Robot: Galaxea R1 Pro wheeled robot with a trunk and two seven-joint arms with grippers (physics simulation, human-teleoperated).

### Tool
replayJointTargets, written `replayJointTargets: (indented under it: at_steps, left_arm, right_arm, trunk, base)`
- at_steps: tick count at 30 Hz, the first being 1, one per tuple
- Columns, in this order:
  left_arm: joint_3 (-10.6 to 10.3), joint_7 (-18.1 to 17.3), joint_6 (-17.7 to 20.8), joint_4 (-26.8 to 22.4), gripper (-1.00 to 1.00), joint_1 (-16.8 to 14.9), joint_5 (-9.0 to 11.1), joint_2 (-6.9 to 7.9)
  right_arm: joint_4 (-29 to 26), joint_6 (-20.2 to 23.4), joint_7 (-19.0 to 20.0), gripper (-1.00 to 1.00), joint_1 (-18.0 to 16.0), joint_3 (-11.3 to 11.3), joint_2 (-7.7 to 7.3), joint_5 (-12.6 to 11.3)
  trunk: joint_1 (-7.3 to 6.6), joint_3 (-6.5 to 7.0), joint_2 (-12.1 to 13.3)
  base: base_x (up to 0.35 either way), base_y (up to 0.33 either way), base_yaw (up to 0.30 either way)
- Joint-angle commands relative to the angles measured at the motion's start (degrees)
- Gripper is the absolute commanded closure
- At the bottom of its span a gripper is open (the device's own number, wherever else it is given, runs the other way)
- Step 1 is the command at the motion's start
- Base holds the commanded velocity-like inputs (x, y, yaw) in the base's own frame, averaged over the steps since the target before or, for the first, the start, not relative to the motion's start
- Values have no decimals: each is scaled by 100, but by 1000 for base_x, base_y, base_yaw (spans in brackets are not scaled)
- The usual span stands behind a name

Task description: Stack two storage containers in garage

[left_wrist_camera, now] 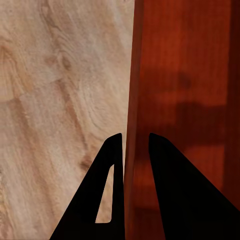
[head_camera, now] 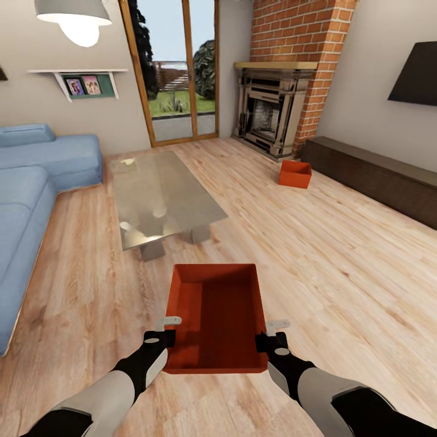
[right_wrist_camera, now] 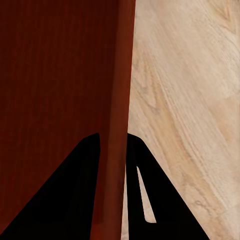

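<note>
I am in the living room, over its light wood-plank flooring. An orange-red storage container [head_camera: 217,315] sits just in front of me, held between both arms. My left gripper [head_camera: 165,331] is shut on its left wall [left_wrist_camera: 134,100], one finger on each side of the thin rim. On the opposite wall [right_wrist_camera: 120,100] my right gripper [head_camera: 271,335] is shut the same way. A second orange-red storage container [head_camera: 295,173] rests on the planks near the brick fireplace [head_camera: 273,109], far ahead to the right.
A glass coffee table [head_camera: 164,197] stands just beyond the held bin. The blue sofa [head_camera: 30,182] lines the left side. Wood-framed glass doors [head_camera: 179,73] are at the back, and a low dark cabinet [head_camera: 376,176] runs along the right wall under a wall screen [head_camera: 416,73].
</note>
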Motion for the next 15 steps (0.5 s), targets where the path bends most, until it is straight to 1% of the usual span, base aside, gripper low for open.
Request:
replayJointTargets:
  at_steps: [1,15]
  left_arm:
    - [185,49,35,-128,100,-5,-41,1]
    - [185,49,35,-128,100,-5,-39,34]
  right_arm:
    - [22,-31,-31,100,0,-73,1,-136]
    - [22,-31,-31,100,0,-72,-1,-136]
  trunk:
    - [0,5,-2]
    - [0,128,-2]
  base:
    - [0,0,117]
    - [0,0,117]
